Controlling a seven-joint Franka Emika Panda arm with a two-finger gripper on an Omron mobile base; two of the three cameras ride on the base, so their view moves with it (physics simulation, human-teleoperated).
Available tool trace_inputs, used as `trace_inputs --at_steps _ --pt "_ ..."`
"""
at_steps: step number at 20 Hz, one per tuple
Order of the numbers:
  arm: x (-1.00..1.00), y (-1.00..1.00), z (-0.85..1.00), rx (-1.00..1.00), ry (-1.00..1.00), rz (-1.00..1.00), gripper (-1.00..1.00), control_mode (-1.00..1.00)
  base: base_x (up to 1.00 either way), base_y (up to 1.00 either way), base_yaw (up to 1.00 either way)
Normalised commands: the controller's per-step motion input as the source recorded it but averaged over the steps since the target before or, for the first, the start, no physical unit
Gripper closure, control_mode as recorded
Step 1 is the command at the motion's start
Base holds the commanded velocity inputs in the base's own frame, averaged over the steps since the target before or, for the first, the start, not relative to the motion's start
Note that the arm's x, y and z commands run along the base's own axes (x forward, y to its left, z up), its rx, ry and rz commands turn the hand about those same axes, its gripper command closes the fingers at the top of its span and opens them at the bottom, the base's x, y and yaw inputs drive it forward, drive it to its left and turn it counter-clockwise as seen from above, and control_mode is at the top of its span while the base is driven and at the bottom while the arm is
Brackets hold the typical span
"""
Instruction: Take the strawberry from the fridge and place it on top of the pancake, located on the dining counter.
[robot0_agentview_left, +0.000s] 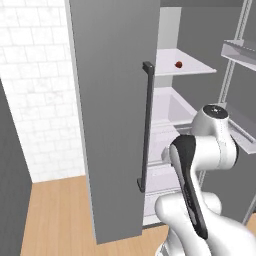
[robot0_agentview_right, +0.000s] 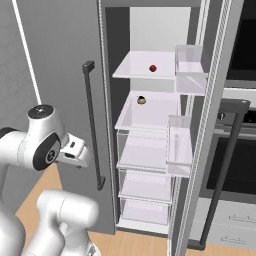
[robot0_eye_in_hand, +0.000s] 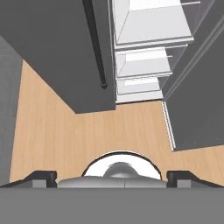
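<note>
The tiny dark red strawberry (robot0_agentview_left: 178, 64) (robot0_agentview_right: 153, 68) lies on the upper white shelf inside the fridge (robot0_agentview_right: 145, 125), whose right door stands swung open. The left door (robot0_agentview_left: 115, 100) is closed, its dark bar handle (robot0_agentview_left: 146, 125) (robot0_eye_in_hand: 97, 43) facing me. My gripper (robot0_eye_in_hand: 112, 177) hangs low in front of the fridge and points down at the wooden floor, far below the strawberry. It is open, and its two dark fingertips (robot0_eye_in_hand: 43, 177) stand wide apart with nothing between them. The pancake and the dining counter are out of view.
A small dark and yellowish round item (robot0_agentview_right: 142, 100) sits on the second shelf. Clear door bins (robot0_agentview_right: 189, 65) hang on the open right door (robot0_agentview_right: 210, 125). A dark oven (robot0_agentview_right: 240, 150) stands right of the fridge. Light wooden floor (robot0_eye_in_hand: 65, 140) lies below, and a white tiled wall (robot0_agentview_left: 35, 75) is at left.
</note>
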Motion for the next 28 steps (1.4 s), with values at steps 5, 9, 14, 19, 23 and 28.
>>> trace_inputs --at_steps 5,9,14,19,23,28 --pt "0.00 0.01 -0.04 0.00 0.04 0.00 -1.00 -1.00 0.00 0.00 0.00" --pt "0.00 0.00 0.00 0.00 0.00 0.00 -1.00 -1.00 0.00 0.00 0.00" --pt "0.23 0.00 0.00 0.00 0.00 0.09 -1.00 -1.00 0.00 0.00 0.00" --pt "0.00 0.00 0.00 0.00 0.00 0.00 -1.00 1.00 0.33 -0.05 0.30" --pt "0.00 0.00 0.00 0.00 0.00 0.00 -1.00 1.00 -0.01 -0.05 0.13" --pt "0.00 0.00 0.00 0.00 0.00 0.00 -1.00 1.00 -0.02 -0.37 -0.13"
